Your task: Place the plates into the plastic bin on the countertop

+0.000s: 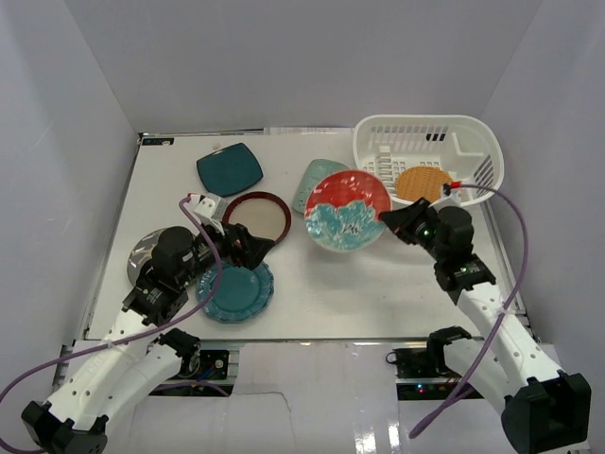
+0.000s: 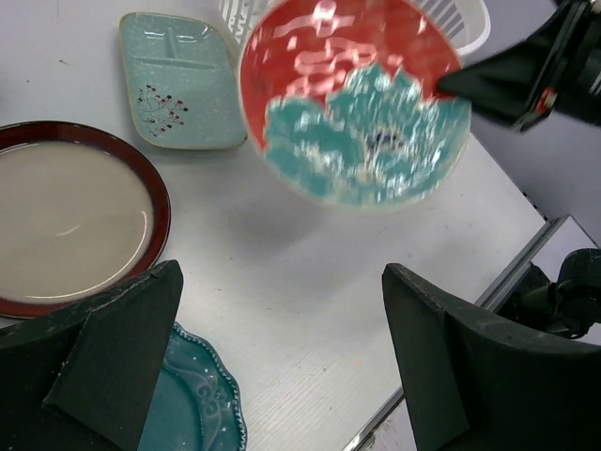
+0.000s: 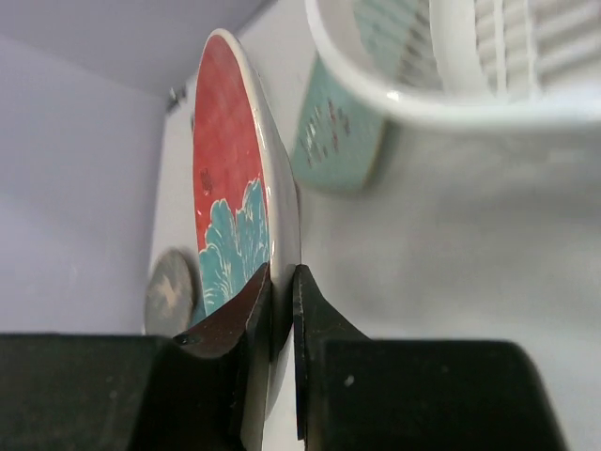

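My right gripper (image 1: 389, 218) is shut on the rim of the red-and-turquoise patterned plate (image 1: 346, 211) and holds it above the countertop (image 1: 378, 284), left of the white plastic bin (image 1: 477, 132). In the right wrist view its jaws pinch the plate's edge (image 3: 279, 282). The small orange plate (image 1: 422, 183) lies in the bin. My left gripper (image 1: 257, 246) is open and empty over the scalloped teal plate (image 1: 234, 289) and the red-rimmed beige plate (image 1: 267, 214). The mint plate (image 1: 312, 180), the dark teal plate (image 1: 229, 168) and the dark grey plate (image 1: 142, 253) lie on the countertop.
White walls close the table at the left, back and right. The left arm covers part of the dark grey plate. The left wrist view shows the table's near edge (image 2: 470, 329) beside the right finger.
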You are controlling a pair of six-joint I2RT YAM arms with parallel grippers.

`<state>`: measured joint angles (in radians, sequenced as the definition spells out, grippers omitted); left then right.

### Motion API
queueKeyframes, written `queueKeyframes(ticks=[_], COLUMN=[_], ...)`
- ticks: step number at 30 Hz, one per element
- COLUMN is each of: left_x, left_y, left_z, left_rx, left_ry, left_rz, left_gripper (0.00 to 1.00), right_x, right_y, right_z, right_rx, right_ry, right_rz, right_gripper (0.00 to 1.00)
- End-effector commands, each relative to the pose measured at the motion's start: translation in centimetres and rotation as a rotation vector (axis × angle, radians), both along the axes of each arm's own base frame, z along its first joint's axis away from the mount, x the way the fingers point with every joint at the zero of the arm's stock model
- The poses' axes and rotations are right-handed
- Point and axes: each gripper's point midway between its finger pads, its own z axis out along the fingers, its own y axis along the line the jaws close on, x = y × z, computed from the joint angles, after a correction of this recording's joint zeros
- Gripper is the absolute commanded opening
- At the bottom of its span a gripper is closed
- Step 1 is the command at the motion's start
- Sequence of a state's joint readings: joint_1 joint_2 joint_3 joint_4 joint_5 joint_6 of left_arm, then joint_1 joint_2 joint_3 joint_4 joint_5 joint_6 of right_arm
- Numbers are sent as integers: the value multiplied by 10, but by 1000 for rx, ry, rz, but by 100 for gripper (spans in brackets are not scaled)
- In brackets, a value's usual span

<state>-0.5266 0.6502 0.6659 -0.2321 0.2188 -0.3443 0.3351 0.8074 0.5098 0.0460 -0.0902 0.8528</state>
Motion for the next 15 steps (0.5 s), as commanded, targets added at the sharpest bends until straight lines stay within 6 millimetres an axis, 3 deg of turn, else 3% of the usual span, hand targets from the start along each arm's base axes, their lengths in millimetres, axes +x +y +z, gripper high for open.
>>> queueKeyframes(ticks=[1, 3, 4, 5, 7, 10, 12, 13, 14, 15], left_x=[3, 1, -1, -2, -4, -8, -9, -10, -10, -11], left_y=[6, 6, 5, 5, 3, 1, -1, -1, -2, -3], left_z=[22, 22, 21, 20, 19, 18, 17, 17, 16, 16], left_rx=[-20, -22, -25, -26, -29, -29, -29, -29, -27, -27], left_ry=[-60, -59, -58, -54, -49, -51, -47, -46, -46, -43], left_rz=[29, 23, 16, 12, -2, -17, -25, -26, -31, -34], left_gripper=[98, 98, 98, 98, 98, 98, 98, 98, 98, 98], right_x=[31, 56, 61, 81, 105, 139, 154, 169, 176, 182], right_y=[-20, -49, -59, -87, -111, -155, -169, -176, -180, -182], right_z=[170, 184, 208, 204, 209, 201, 191, 173, 179, 172], right_rx=[158, 141, 133, 103, 65, -9, -42, -68, -82, -90], right_ry=[-424, -444, -489, -473, -467, -433, -394, -350, -354, -336], right_rz=[-40, -116, -140, -220, -272, -384, -419, -426, -435, -435], right_gripper=[8, 8, 8, 8, 8, 8, 8, 8, 8, 8])
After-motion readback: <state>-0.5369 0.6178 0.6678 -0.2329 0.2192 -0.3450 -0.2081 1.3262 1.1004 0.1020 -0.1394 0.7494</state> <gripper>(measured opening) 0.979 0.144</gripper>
